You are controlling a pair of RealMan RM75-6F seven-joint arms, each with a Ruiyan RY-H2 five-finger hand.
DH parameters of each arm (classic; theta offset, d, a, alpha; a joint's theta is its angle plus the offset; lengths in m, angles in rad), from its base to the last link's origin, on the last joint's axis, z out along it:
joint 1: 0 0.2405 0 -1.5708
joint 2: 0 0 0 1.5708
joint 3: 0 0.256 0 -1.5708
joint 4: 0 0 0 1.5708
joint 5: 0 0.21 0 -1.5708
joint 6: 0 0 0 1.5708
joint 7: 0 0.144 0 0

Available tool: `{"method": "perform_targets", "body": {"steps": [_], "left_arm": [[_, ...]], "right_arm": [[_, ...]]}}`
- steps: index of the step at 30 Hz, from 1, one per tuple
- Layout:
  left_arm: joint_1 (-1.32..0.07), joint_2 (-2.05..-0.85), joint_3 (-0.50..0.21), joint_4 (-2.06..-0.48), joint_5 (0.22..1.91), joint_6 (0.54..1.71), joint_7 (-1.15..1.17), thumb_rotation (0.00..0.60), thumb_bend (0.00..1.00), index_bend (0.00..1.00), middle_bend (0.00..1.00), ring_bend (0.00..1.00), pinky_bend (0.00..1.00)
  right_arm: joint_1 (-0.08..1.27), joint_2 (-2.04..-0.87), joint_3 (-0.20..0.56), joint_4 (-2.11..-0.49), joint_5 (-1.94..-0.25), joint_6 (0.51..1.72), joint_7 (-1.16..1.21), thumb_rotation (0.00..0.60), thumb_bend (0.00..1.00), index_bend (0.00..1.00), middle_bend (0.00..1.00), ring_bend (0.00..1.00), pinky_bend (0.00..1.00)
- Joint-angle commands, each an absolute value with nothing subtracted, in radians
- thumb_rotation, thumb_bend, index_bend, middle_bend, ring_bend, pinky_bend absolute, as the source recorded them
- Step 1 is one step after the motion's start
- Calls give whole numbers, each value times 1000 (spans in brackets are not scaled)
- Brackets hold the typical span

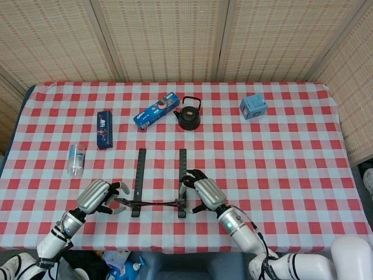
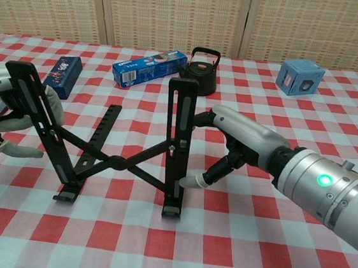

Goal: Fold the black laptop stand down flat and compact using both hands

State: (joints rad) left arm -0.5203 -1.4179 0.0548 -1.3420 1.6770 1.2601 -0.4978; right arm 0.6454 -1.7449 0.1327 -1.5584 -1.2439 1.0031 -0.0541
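Laptop stand (image 2: pixel 117 143) stood near the front edge of the table (image 1: pixel 291 151), still propped up w/ its two black rails raised and the cross-braces meeting in an X between them. Right hand (image 2: pixel 242 141) was at the stand's right rail, fingers (image 2: pixel 201 118) curled toward its upper part and the pale thumb tip low beside the rail; couldn't tell if it truly gripped or only touched. In the head view the same right hand (image 1: pixel 204 191) sat just beside that rail's near end. Left hand (image 2: pixel 8 113) was wrapped round the raised left rail, fingers showing behind it and thumb (image 2: pixel 18 150) reaching under, so it looked to be holding that rail. From above, the left hand (image 1: pixel 98 195) lay just left of the stand (image 1: pixel 158 184).

Further back on the red-and-white check cloth: black kettle (image 1: pixel 189 114) about centre, a blue toothpaste box (image 1: pixel 156 111) to its left, lying at an angle. Dark blue box (image 1: pixel 104 129) farther left, clear bottle (image 1: pixel 76 159) near the left edge. Light blue cube box (image 1: pixel 254 107) off to the right, well apart from the rest. Woven screens (image 1: pixel 163 38) behind the table.
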Motion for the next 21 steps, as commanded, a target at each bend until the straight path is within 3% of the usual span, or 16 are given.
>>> {"method": "perform_targets", "body": {"steps": [1,21], "left_arm": [[-518,-1428,50,-1333,1674,1266,-501,600,171,469,925,841,893],[-525,-1453,26,-1372,1633,1234,-464,600,259,532,963,870,917]], "right_arm": [[643,-1752,136,-1557,-1233,1002,-64,600,155,467,264,86,55],[633,-1761,144,-1549,-1210,982,-68,600,174,469,265,90,55]]}}
